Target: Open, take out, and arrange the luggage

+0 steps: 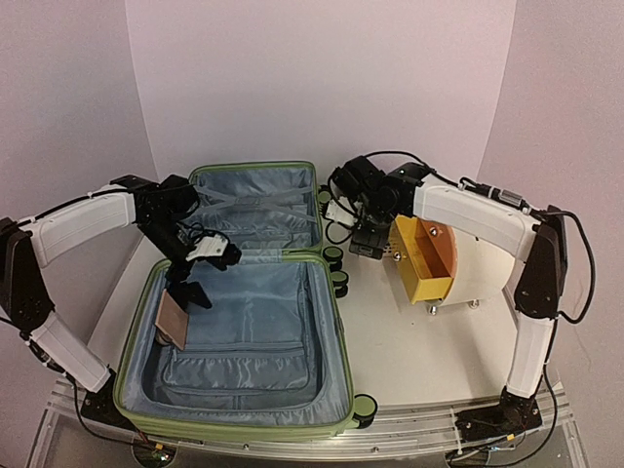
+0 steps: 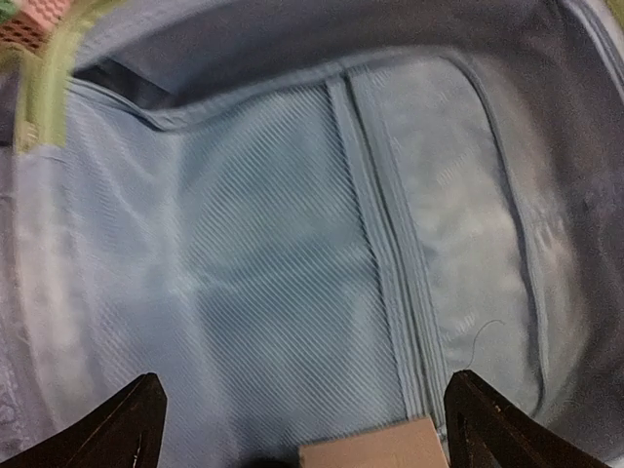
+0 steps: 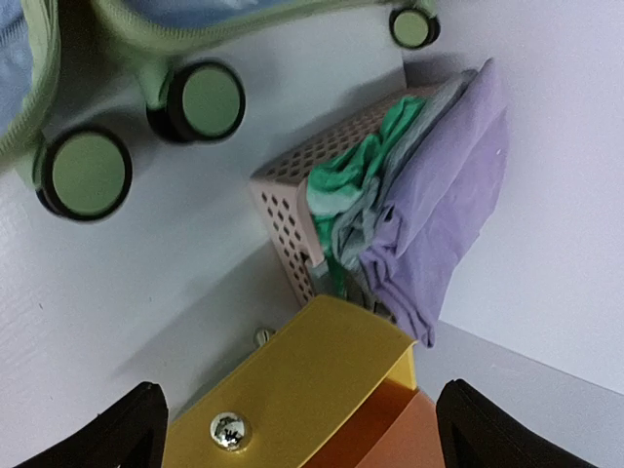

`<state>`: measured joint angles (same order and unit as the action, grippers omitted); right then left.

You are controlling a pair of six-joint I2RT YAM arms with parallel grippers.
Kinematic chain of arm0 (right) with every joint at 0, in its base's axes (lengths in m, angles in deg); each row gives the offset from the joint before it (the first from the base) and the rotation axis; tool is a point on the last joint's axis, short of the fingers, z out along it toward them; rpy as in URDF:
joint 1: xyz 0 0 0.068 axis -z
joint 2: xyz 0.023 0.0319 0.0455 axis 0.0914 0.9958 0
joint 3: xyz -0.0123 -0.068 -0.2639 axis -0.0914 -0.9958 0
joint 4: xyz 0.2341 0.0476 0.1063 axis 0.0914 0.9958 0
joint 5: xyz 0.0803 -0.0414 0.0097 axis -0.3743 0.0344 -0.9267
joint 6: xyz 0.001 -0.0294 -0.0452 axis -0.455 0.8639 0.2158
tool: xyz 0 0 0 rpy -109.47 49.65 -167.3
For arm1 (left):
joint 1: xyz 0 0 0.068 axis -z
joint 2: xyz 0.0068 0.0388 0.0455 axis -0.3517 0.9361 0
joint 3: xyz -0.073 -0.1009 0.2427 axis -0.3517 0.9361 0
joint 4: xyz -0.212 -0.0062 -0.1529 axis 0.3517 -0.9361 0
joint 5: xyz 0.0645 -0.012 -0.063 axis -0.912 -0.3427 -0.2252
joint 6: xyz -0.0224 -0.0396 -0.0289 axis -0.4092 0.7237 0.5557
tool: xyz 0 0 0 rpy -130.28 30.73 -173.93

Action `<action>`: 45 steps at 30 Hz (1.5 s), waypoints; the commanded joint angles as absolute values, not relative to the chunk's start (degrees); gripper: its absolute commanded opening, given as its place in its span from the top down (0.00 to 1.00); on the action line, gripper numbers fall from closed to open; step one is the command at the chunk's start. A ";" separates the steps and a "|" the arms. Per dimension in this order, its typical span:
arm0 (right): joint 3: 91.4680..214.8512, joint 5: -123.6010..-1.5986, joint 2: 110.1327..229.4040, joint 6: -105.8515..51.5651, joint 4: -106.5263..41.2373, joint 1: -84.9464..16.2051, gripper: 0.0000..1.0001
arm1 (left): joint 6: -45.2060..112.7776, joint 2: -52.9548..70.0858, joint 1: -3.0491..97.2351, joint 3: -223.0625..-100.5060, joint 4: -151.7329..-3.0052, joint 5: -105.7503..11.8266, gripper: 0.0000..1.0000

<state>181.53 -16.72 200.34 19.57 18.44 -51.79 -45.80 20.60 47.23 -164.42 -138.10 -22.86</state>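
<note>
The luggage point(image 1: 239, 331), a light-green hard-shell suitcase, lies open flat on the left of the table with its grey-blue lining point(image 2: 273, 253) showing. My left gripper point(image 1: 188, 291) hangs open inside the near half by its left wall. A flat brown piece point(image 1: 173, 320) leans there, and its edge point(image 2: 366, 447) shows low between the spread fingers, untouched. My right gripper point(image 1: 366, 244) is open beside the suitcase wheels point(image 3: 200, 100). Its fingers point(image 3: 132, 429) are empty, and beyond them is a yellow drawer front point(image 3: 312, 380) with a silver knob point(image 3: 227, 430).
The yellow drawer point(image 1: 424, 258) stands pulled out of a white cabinet point(image 1: 487, 268) on the right. Behind the drawer a pink slotted basket point(image 3: 292, 190) holds purple point(image 3: 439, 195) and green point(image 3: 356, 171) clothes. Walls close in the back and sides.
</note>
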 commanded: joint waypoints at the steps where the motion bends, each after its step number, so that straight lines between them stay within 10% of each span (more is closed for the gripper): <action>1: 187.33 -26.65 197.83 13.89 14.29 -53.40 0.02 | -66.62 15.66 47.29 -162.15 -157.28 -38.25 0.00; 9: 190.90 -32.03 198.58 5.73 12.02 -57.17 0.02 | -21.38 31.59 47.34 -170.80 -157.95 -57.80 0.06; 17: 189.40 -29.35 201.12 2.25 11.58 -60.77 0.02 | 3.14 33.24 43.09 -176.00 -159.49 -53.60 0.15; 27: 189.11 -26.75 202.23 3.93 11.54 -62.26 0.02 | 4.75 31.44 37.69 -168.77 -156.93 -50.00 0.43; 45: 188.98 -25.46 202.03 4.87 11.23 -62.48 0.02 | -4.92 31.77 41.47 -163.11 -159.27 -39.14 0.43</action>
